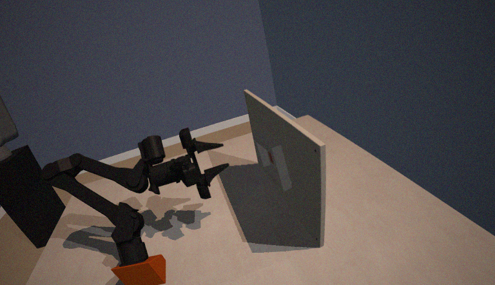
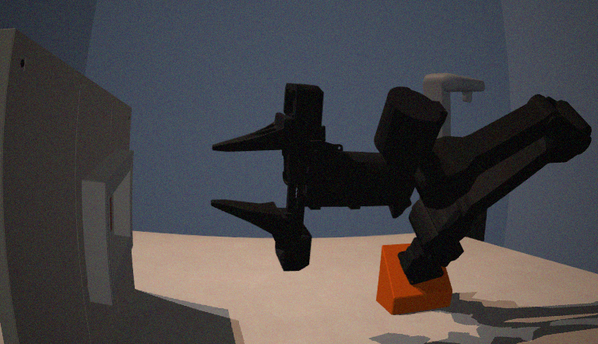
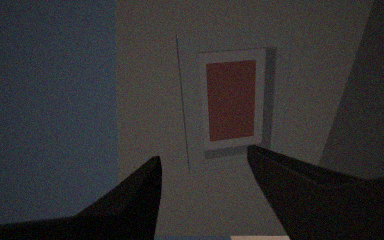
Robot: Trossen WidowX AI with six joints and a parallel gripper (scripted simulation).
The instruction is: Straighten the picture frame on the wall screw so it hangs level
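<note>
Wrist: frame [image 3: 231,100] ahead of hand [image 3: 205,165].

Room setting. You face two dim blue walls [image 1: 127,48] meeting at a corner. A pale baseboard [image 1: 204,130] runs along their foot behind the beige table [image 1: 383,212]. Low light casts hard grey shadows [image 1: 171,220] across the table. A dark box [image 1: 25,194] stands at its left edge.

Matte black blocky arm [image 1: 91,165], tapered pointed fingers [image 2: 247,139], orange wedge base [image 2: 390,294].
</note>
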